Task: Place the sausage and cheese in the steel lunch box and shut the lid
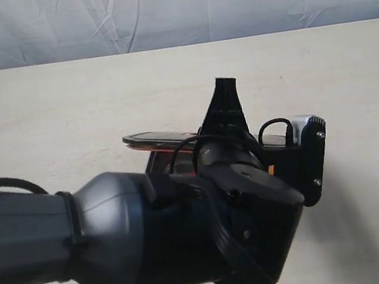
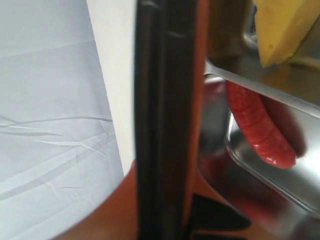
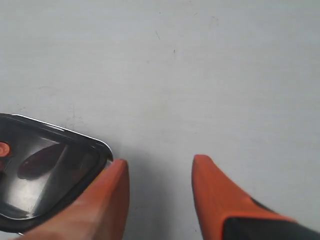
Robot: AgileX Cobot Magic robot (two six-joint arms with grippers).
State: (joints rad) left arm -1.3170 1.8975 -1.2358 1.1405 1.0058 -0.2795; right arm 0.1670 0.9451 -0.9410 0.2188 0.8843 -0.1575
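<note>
Grey bulk of the left arm [image 1: 119, 244] fills the lower half of the exterior view and hides most of the box [image 2: 250, 86]. Left gripper [image 2: 165, 220] is clamped on the edge of the lid [image 2: 165, 100] right above the box, sausage [image 2: 260, 127] and cheese [image 2: 282, 27] already inside; right gripper [image 3: 157, 167] gapes empty beside a corner of the lid. Bare pale table [image 3: 200, 60], wrinkled white sheet [image 1: 171, 10] up top.

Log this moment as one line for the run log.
left gripper: shut on the lid | steel lunch box: not yet closed | sausage, cheese: inside, separate compartments | right gripper: open, empty, over table
</note>
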